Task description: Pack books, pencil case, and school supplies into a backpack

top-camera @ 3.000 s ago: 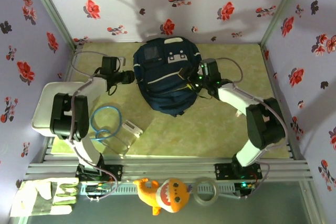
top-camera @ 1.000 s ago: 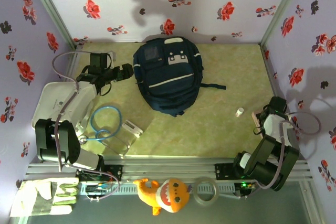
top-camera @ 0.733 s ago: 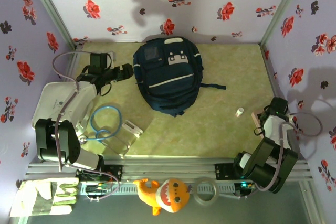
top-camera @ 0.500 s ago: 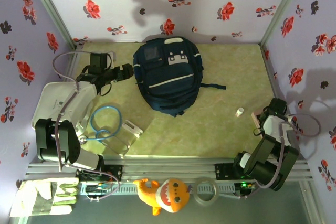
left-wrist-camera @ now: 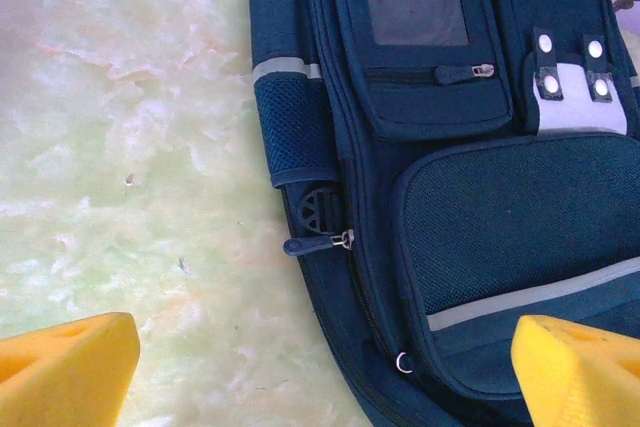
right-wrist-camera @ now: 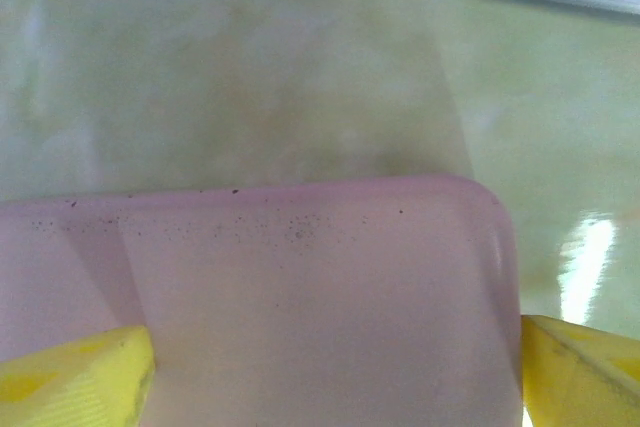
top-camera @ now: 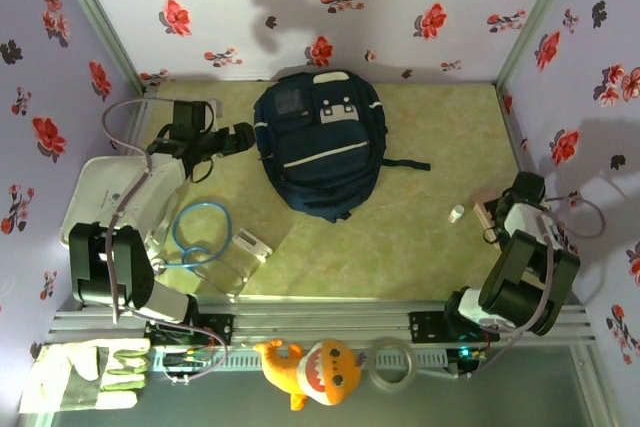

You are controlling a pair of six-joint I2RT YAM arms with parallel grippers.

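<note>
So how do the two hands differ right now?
The left hand sits open beside the backpack, holding nothing. The right hand is at the right edge of the table, fingers either side of a pale pink flat thing; grip unclear. Both have yellow fingers.

Navy backpack lies flat (front pockets up) centre-back, strap trailing right.
</note>
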